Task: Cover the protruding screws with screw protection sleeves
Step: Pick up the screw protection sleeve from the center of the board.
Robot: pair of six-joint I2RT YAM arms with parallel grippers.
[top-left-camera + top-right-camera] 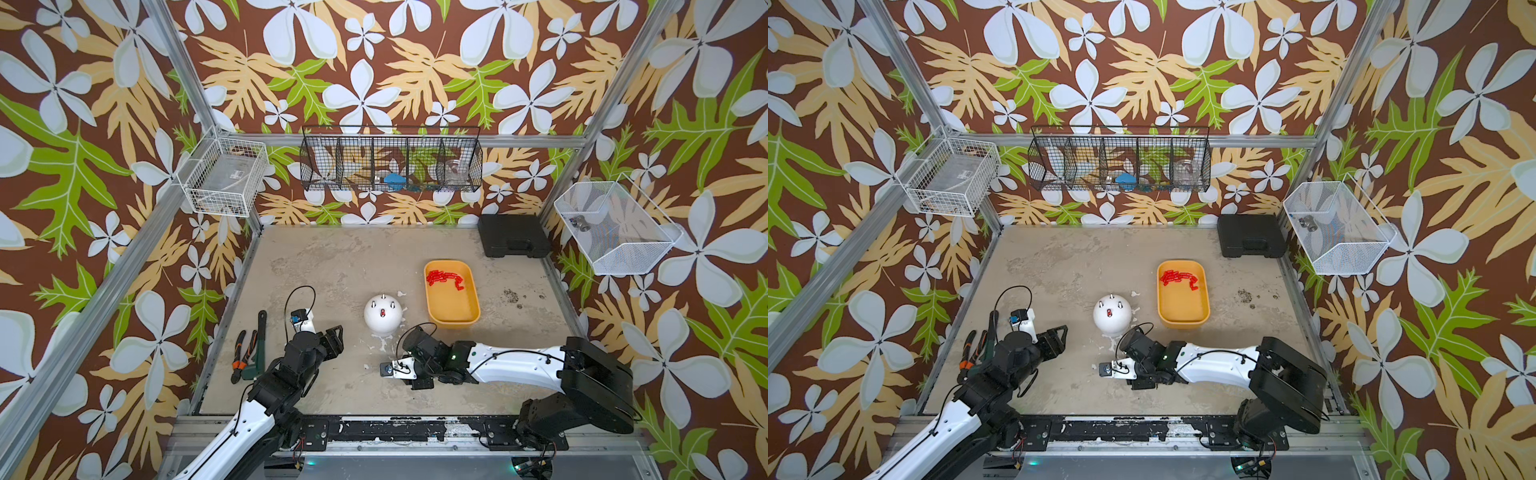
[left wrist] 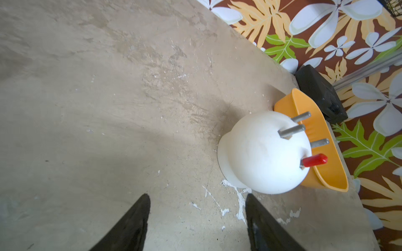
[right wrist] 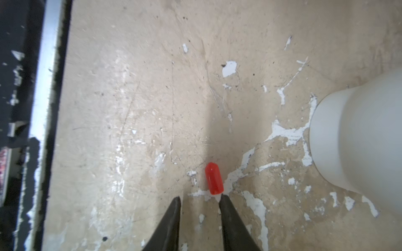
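Right hand (image 3: 199, 198) hovers low over desk (image 3: 130, 87), jaws narrowly parted, empty, loose red sleeve (image 3: 214, 178) just beyond tips. Left hand (image 2: 198, 196) wide, empty, near white dome (image 2: 261, 152); one stud capped (image 2: 315, 160), three bare. Sleeve likely light, slick; pinch mid-body.

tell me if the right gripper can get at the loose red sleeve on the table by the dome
Probably yes. In the right wrist view the red sleeve lies on bare table just past the right gripper, whose jaws stand apart and empty. Nothing lies between them; the white dome sits off to one side.
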